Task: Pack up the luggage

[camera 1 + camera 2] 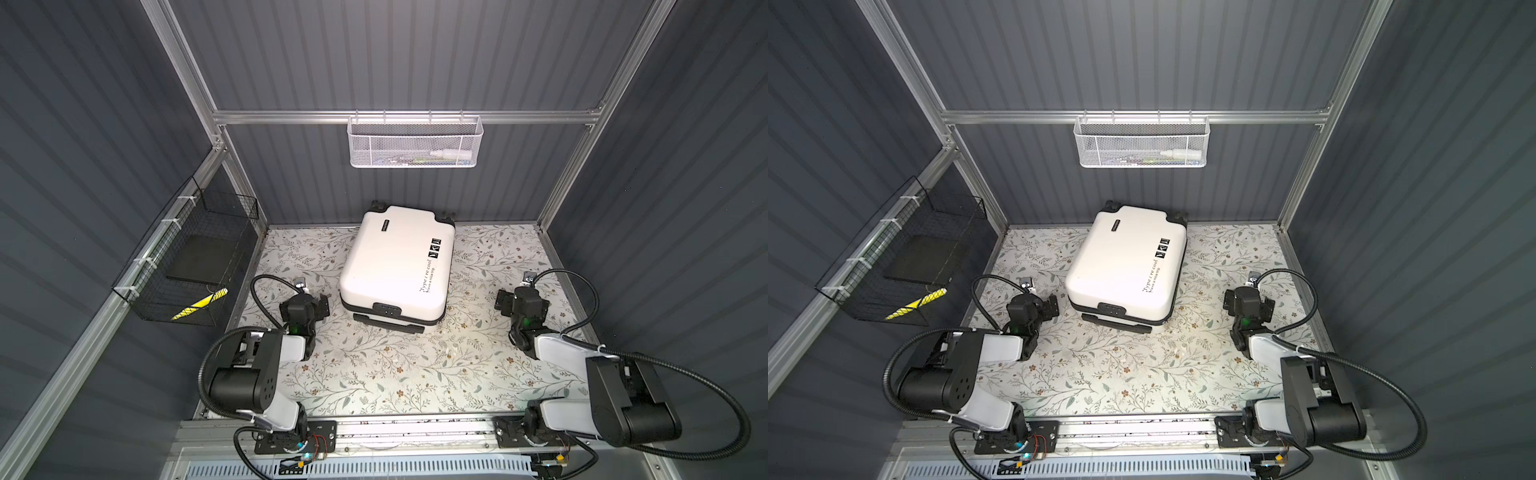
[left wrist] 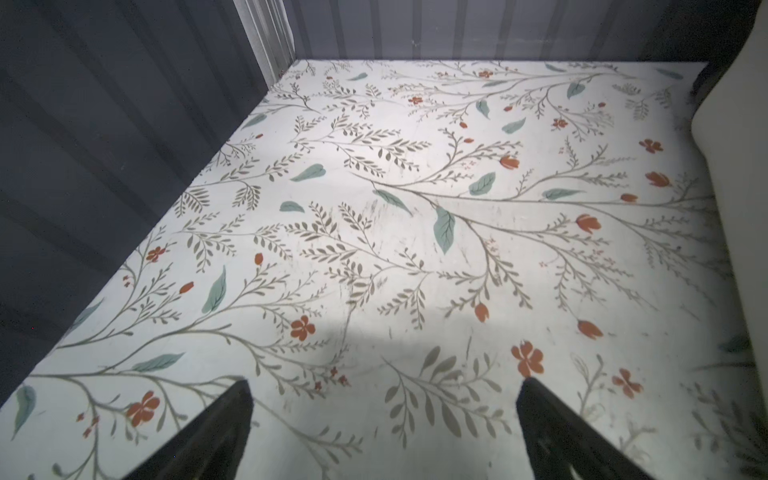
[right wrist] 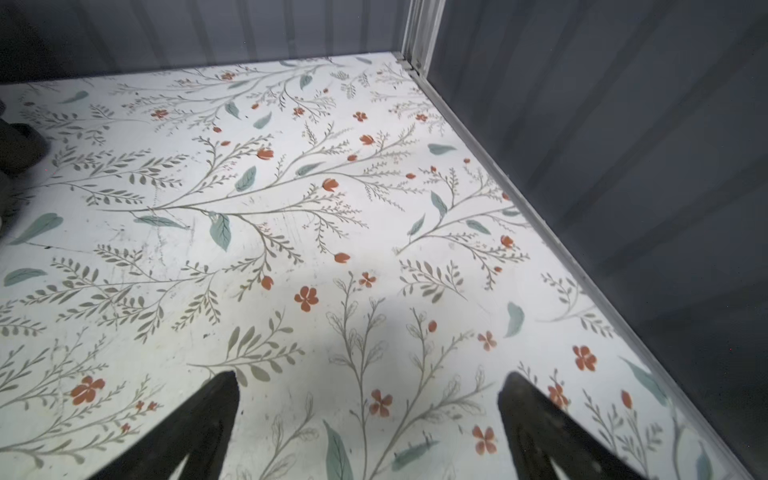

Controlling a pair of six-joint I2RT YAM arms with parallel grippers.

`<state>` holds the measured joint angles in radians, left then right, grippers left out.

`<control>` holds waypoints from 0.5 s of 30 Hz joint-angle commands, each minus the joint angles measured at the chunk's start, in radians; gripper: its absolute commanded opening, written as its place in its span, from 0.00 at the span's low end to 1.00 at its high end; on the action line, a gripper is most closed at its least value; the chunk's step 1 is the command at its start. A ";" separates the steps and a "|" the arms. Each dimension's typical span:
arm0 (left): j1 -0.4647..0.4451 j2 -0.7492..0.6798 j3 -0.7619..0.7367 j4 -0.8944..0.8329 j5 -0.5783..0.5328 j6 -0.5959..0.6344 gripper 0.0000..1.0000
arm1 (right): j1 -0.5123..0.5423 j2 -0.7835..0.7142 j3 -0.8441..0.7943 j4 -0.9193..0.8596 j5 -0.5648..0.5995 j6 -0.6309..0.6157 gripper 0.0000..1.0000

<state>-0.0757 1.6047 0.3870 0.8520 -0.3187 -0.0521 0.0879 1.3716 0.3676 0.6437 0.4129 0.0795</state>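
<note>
The luggage (image 1: 395,266) (image 1: 1125,266) is a small white hard-shell suitcase lying flat and closed at the back middle of the floral table, handle side towards the front. My left gripper (image 1: 311,309) (image 1: 1038,309) hangs just left of its front corner, apart from it, open and empty (image 2: 384,386). A strip of the white shell (image 2: 731,166) shows in the left wrist view. My right gripper (image 1: 521,305) (image 1: 1248,307) stands to the luggage's right, also open, with only bare table between its fingers (image 3: 368,380).
A white mesh basket (image 1: 413,141) hangs on the back rail and holds a white bottle and small items. A black wire basket (image 1: 187,266) on the left wall holds a flat black thing and a yellow-and-black item. Grey walls enclose the table (image 1: 395,374).
</note>
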 commanded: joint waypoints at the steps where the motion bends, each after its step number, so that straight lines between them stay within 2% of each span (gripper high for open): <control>1: 0.014 0.088 0.000 0.184 0.045 0.015 1.00 | -0.051 0.050 -0.046 0.331 -0.118 -0.057 0.99; 2: 0.014 0.113 0.001 0.231 0.049 0.022 1.00 | -0.083 0.035 -0.046 0.275 -0.171 -0.014 0.99; 4: 0.016 0.093 0.064 0.062 0.066 0.019 1.00 | -0.135 0.117 -0.089 0.472 -0.251 0.005 0.99; 6: 0.016 0.114 0.068 0.103 0.088 0.036 1.00 | -0.150 0.054 -0.037 0.258 -0.324 0.013 0.99; 7: 0.016 0.105 0.076 0.060 0.084 0.032 1.00 | -0.150 0.090 -0.050 0.353 -0.346 -0.001 0.99; 8: 0.016 0.103 0.081 0.048 0.085 0.033 1.00 | -0.151 0.107 -0.055 0.383 -0.348 -0.002 0.99; 9: 0.016 0.110 0.080 0.062 0.085 0.034 1.00 | -0.152 0.079 -0.034 0.290 -0.349 0.004 0.99; 10: 0.016 0.114 0.079 0.078 0.087 0.035 1.00 | -0.153 0.071 -0.030 0.273 -0.353 0.003 0.99; 12: 0.015 0.111 0.082 0.061 0.085 0.035 1.00 | -0.151 0.099 -0.054 0.369 -0.348 -0.001 0.99; 14: 0.016 0.113 0.080 0.070 0.086 0.035 1.00 | -0.147 0.066 -0.049 0.306 -0.334 0.001 0.99; 15: 0.016 0.112 0.079 0.069 0.086 0.035 1.00 | -0.139 0.078 -0.056 0.343 -0.328 -0.006 0.99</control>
<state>-0.0635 1.7145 0.4561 0.9131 -0.2417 -0.0357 -0.0589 1.4532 0.3149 0.9390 0.0963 0.0780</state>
